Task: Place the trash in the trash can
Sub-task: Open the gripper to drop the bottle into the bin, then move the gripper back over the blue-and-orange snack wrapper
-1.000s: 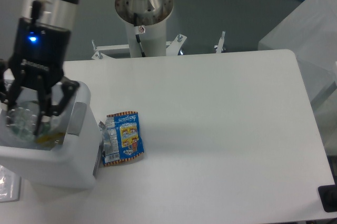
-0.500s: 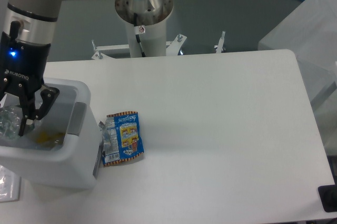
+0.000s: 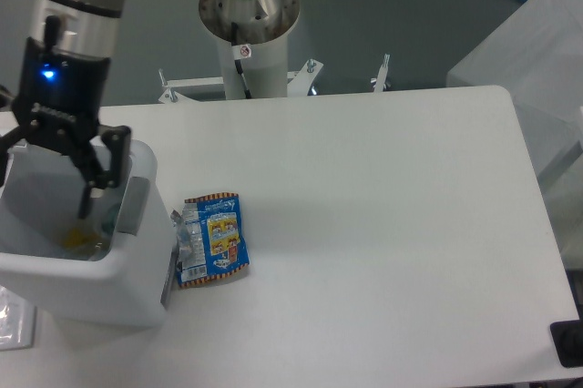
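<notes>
- Claw (image 3: 47, 186) status: fingers spread, nothing between them. It held the clear bottle a second ago; half a second ago it sat lower and further left in the bin with the bottle beside it. Now it has lifted and come right, and hangs over the open top.
- Bottle: faintly visible now. My read is it was dropped and lies somewhere below the claw in the trash can (image 3: 91, 297), partly in view by the right wall. A small yellow scrap also shows on the bin floor under the claw.
- Meaning for the task: item one of two looks done. Next target is the snack wrapper (image 3: 212, 239).
- Trash can, directly below the claw: white boxy plastic, rounded corners, smooth matte walls, grey panel on the side facing the wrapper. Rigid, far bigger than the trash.
- Snack wrapper, to the right of and nearer the camera than the claw, just beside the bin's grey panel, apart from it by a thin gap: flat on the table, crinkled blue film, orange edges, silver lining folded up on its bin-side edge. Unmoved over the last second.
- Handling guess: thin and flat, so little to pinch; the raised silver fold is likely the best bite point.
- Table (image 3: 383, 206), stretching away to the right of the claw: smooth white top, rounded corners.
</notes>
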You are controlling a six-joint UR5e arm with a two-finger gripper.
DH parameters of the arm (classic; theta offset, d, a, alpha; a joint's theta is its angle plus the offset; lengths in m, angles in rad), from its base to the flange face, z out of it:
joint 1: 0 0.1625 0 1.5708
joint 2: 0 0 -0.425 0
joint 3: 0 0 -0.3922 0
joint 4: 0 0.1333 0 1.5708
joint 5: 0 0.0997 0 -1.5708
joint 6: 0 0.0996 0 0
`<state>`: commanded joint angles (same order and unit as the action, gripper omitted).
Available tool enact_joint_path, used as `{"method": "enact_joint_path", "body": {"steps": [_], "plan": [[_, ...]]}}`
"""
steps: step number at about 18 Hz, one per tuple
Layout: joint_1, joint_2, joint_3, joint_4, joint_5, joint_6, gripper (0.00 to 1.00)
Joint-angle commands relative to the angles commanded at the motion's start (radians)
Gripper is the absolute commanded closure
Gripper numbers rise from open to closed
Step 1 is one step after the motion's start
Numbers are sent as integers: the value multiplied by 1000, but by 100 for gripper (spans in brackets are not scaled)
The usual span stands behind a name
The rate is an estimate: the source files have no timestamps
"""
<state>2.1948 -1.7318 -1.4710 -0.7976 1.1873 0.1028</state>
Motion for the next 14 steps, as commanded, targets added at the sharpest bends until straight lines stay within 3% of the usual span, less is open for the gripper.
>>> {"method": "enact_joint_path", "body": {"steps": [4,7,10,14], "plan": [[149,5,-127,6,-5,17,0],[226,-11,-157,8,-3,61,0],[250,-81,-193,8,-3,147,0],[249,-143,-261,6,-2,357,0]]}}
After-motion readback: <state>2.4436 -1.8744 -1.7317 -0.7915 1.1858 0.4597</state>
